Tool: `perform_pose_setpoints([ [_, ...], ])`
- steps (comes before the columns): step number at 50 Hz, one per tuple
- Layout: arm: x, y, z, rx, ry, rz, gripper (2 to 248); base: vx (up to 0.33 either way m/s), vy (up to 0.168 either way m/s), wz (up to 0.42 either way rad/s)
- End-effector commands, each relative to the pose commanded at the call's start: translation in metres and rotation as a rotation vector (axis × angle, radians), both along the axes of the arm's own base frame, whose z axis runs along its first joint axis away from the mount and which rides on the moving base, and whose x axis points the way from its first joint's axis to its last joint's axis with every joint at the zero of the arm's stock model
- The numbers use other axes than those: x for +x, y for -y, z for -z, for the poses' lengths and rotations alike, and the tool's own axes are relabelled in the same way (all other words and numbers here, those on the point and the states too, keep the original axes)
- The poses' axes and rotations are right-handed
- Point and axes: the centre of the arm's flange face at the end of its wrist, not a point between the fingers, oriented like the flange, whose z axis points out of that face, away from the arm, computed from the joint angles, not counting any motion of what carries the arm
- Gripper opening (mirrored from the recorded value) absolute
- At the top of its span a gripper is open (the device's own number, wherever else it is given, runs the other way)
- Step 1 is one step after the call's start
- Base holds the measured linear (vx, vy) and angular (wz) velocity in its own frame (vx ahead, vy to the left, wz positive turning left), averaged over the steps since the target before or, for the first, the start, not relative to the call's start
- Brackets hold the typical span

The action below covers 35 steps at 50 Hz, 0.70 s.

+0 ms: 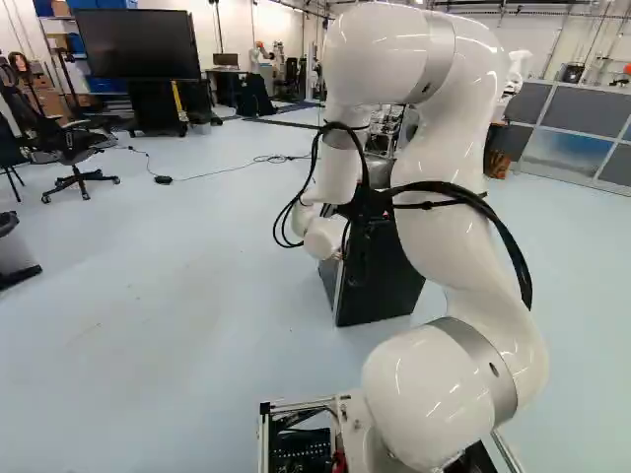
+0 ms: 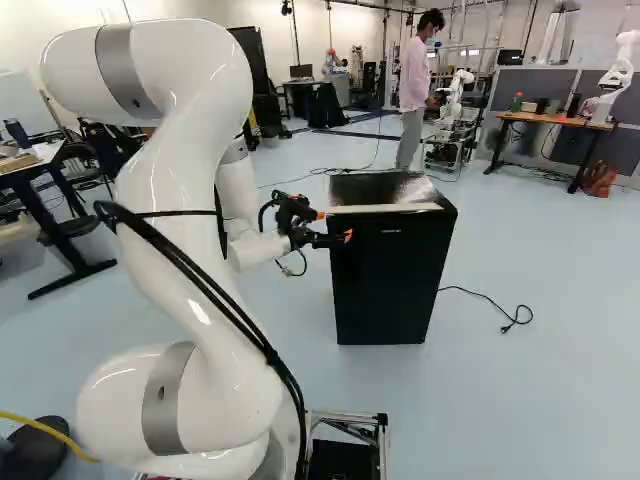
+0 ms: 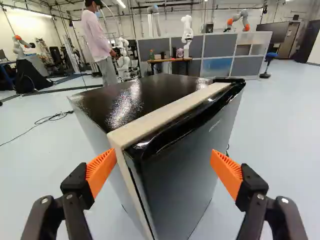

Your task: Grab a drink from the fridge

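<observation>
Units visible at the work position: one fridge [image 2: 390, 285], one white arm [image 2: 170, 210] and one gripper [image 2: 334, 226], fitted with two black fingers [image 3: 74, 197] and two orange pads [image 3: 101, 170]. Surrounding items: one large screen [image 1: 138, 44] on a stand, one wooden-topped desk [image 2: 545, 118], one green bottle [image 2: 517, 102], and another robot [image 3: 186, 35], of which at least three units are visible

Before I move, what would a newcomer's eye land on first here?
The big white arm, looming at the left of the right base view. Next, the glossy black fridge near the middle of that view, its door shut. Then the bright orange pads of the open gripper, the fridge's front corner showing between them.
</observation>
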Motion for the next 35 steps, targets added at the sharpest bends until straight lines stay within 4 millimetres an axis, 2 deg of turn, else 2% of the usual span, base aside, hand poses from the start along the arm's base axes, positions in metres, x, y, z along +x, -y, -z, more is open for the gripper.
perform_pose_setpoints([
  [35,0.004,0.015,0.0,0.001,0.004,0.034,247,0.0,0.0,0.0],
])
